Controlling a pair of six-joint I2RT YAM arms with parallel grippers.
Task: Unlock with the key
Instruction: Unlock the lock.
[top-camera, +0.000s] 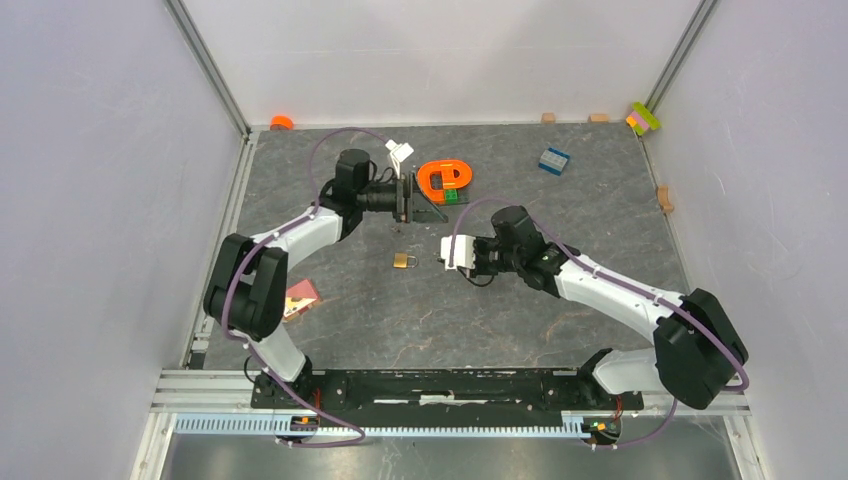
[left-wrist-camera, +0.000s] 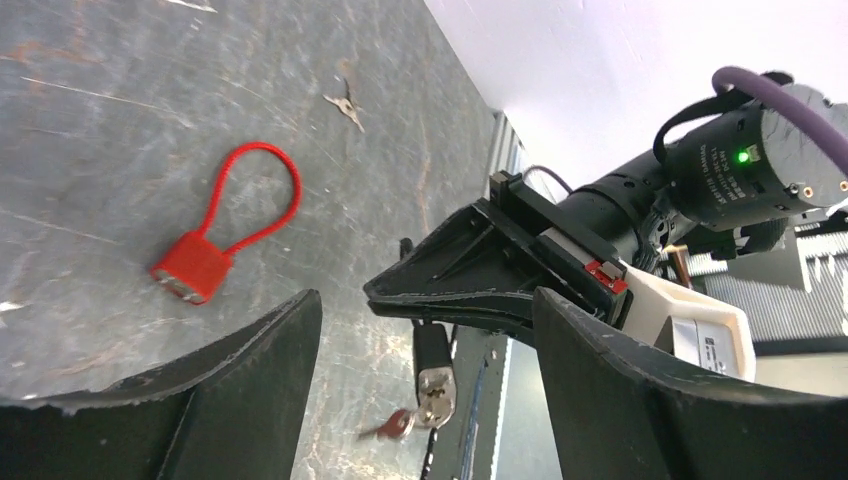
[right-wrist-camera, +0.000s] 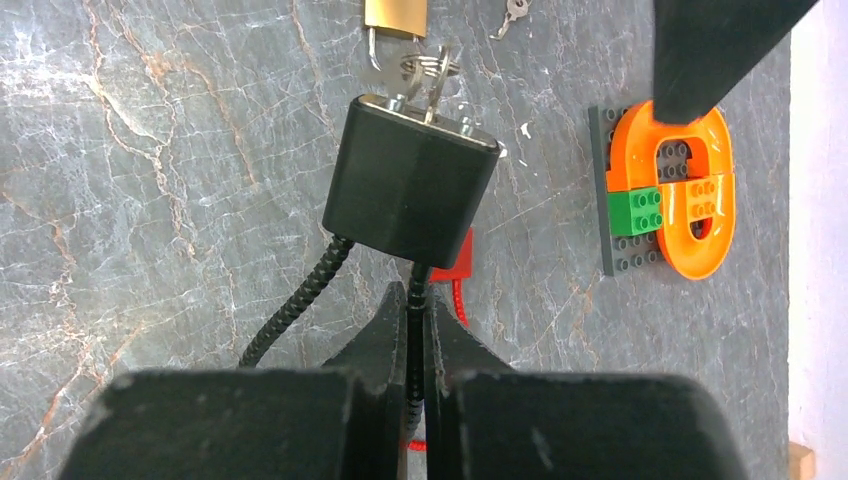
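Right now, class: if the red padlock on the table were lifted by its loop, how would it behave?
The red padlock has a loop that looks like thin cable, so it would probably flex and let the body dangle. The body is small, blocky and lies flat on the table, so a push should slide it, not roll it.

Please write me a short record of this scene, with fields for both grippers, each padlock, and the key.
left gripper: open, holds nothing
right gripper: shut on the cable of the black padlock
black padlock: hangs from the right gripper above the table
key: sits in the black padlock's keyhole, on a ring
red padlock: lies on the table, its cable looped
brass padlock: lies on the table between the arms
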